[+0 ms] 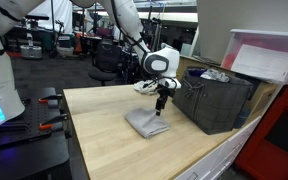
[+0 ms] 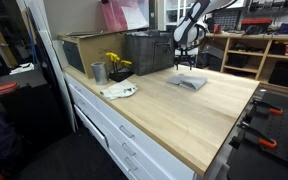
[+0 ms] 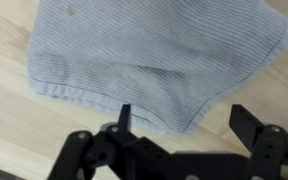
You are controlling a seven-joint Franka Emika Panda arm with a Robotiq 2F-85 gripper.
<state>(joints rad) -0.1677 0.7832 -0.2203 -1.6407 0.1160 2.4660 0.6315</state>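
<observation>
Wrist view: gripper (image 3: 181, 112) over the table (image 3: 14, 120), fingers apart, nothing between them. The left tip hangs above the near hem of the cloth (image 3: 154, 50), the right one above bare wood; neither touches the cloth. Cloth is grey ribbed knit, lying flat on pale wood with slight creases. In an exterior view the gripper (image 1: 161, 104) points straight down, just above one edge of the cloth (image 1: 147, 122). Just beyond the cloth a dark crate (image 1: 216, 100) stands at the table's back edge, near the cloth but apart from it. In an exterior view, well apart from the cloth along the table front, a white rag (image 2: 119, 91) lies flat. Beyond it stand a metal cup (image 2: 98, 72) and yellow flowers (image 2: 115, 62), just beside the crate. Farthest from the cloth, past the table, are workshop shelves (image 2: 254, 55), contents too small to tell.
</observation>
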